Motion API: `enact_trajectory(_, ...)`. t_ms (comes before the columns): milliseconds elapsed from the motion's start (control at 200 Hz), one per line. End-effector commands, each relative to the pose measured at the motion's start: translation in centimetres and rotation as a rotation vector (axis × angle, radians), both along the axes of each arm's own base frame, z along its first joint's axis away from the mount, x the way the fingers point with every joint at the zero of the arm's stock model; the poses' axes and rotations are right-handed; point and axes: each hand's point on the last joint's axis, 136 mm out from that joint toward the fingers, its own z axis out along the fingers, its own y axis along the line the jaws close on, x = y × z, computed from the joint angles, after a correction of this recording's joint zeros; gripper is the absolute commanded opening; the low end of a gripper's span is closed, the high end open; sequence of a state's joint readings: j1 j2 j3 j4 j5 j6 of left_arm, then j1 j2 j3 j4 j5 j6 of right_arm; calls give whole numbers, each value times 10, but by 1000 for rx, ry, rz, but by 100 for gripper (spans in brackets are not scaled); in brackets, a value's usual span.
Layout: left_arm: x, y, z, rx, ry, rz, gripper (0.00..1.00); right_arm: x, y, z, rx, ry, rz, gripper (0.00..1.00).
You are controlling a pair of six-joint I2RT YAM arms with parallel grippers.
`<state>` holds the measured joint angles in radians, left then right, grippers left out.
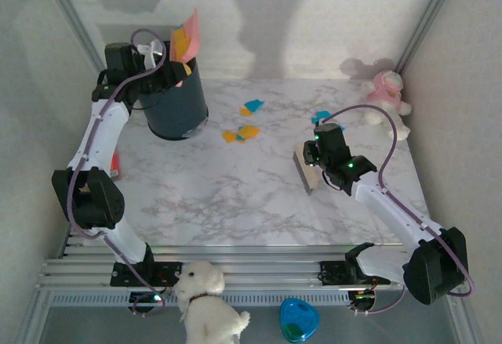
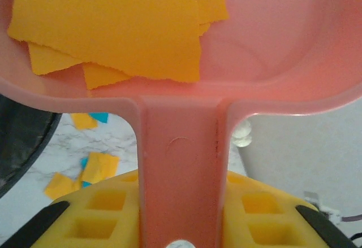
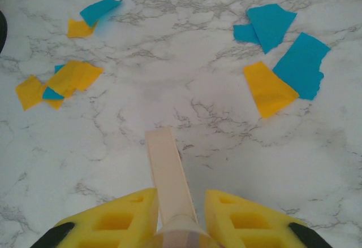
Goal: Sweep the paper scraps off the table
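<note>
My right gripper is clenched on a pale wooden brush handle. Beyond, orange and teal paper scraps lie scattered on the white marble-veined table. Farthest, my left gripper grasps a pink plastic dustpan over a dark bin.

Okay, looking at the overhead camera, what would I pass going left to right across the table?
dark bin → middle cluster of paper scraps → brush → pink plush toy

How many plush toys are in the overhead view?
2: a white plush dog at the near edge, left of centre, and a pink plush toy in the far right corner.
</note>
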<state>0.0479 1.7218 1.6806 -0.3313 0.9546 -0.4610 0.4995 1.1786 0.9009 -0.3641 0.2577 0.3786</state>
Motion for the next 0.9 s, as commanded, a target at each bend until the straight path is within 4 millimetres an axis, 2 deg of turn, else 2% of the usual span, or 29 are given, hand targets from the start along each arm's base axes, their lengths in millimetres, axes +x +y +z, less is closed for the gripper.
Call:
enact_trajectory(0,9,1,19,-99,-2,-19,0,6,2,10,19,-16,-2,0)
enact_trajectory(175,20,7,13,-162,55,-1,0,6,3,11,23,-15,2,0)
enact_trajectory(545,24,3,13,-261,103,-16,0,7,4,7,21,-5,2,0)
enact_trajectory(891,24,2,26,-392,114,-6,0,7,5,4,19,6,7,0)
